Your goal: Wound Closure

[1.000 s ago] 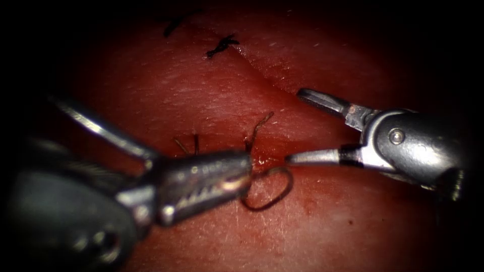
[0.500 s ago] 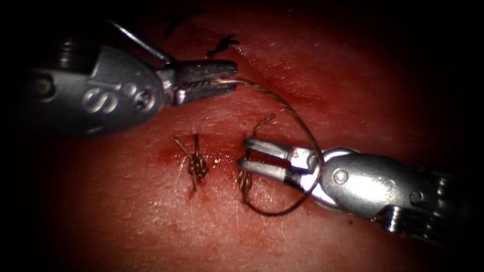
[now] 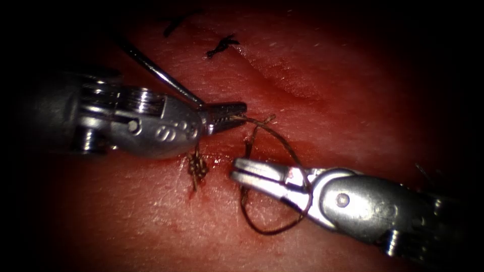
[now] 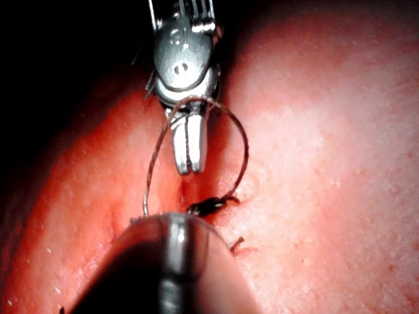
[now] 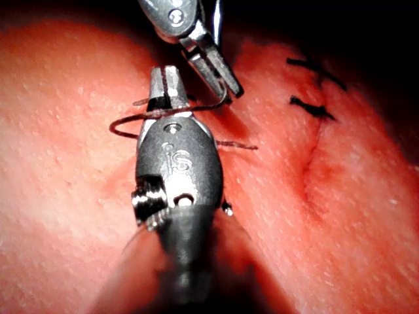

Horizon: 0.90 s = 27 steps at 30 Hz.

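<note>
In the endoscope view my left tool (image 3: 244, 112) comes in from the left, its jaws shut on the brown thread (image 3: 280, 139). From there the thread arcs over my right tool (image 3: 236, 168) and wraps once round the base of its jaws, hanging in a loop (image 3: 272, 231) below. The right jaws stand a little apart with nothing between them, tips beside the newest stitch. A thin shiny length, seemingly the needle (image 3: 156, 71), slants up and left from the left tool, clear of the tissue (image 3: 343, 85). The right wrist view shows the wrap behind the right jaws (image 5: 165, 72).
A tied brown knot (image 3: 197, 166) sits left of the right tool's tips, and a short thread tail (image 3: 263, 121) sticks up near the left jaws. Two older dark stitches (image 3: 222, 44) cross the cut at the far end. Red fluid wets the tissue around the knots.
The left tool has come down and to the right with the thread, slackening the arc. The right tool has slid down and its jaws have narrowed; the thread stays wrapped round it.
</note>
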Each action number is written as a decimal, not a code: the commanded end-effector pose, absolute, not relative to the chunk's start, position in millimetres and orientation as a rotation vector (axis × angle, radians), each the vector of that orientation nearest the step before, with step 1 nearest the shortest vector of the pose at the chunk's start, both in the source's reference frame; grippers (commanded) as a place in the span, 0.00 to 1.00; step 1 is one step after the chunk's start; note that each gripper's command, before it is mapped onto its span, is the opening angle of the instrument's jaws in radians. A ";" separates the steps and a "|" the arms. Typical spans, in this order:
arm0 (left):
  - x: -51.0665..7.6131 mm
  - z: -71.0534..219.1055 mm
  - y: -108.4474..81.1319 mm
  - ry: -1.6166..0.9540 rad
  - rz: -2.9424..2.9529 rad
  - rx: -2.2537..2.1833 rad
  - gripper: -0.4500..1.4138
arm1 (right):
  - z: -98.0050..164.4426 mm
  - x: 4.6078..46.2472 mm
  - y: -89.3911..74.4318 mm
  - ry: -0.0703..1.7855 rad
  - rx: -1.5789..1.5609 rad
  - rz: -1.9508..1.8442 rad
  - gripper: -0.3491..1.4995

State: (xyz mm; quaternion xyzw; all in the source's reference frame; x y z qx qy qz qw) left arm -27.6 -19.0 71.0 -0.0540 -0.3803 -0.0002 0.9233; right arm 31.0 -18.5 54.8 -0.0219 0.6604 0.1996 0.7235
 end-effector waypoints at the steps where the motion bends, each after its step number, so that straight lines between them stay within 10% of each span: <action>1: -28.0 71.8 -19.0 -0.781 0.000 -0.113 0.00 | 55.3 31.8 -18.7 1.479 -0.019 0.487 0.23; 16: -29.1 68.7 -23.9 -0.803 0.001 -0.095 0.00 | 58.4 32.0 -19.9 1.237 0.137 1.244 0.25; 19: -29.3 68.1 -24.7 -0.804 0.002 -0.094 0.00 | 58.9 31.7 -20.2 1.169 0.127 1.375 0.50; 25: -29.4 68.2 -25.1 -0.802 0.003 -0.097 0.00 | 59.0 32.0 -19.9 1.130 0.133 1.539 0.54; 27: -29.6 68.2 -25.2 -0.801 0.002 -0.098 0.00 | 59.2 32.0 -19.3 1.116 0.132 1.603 0.71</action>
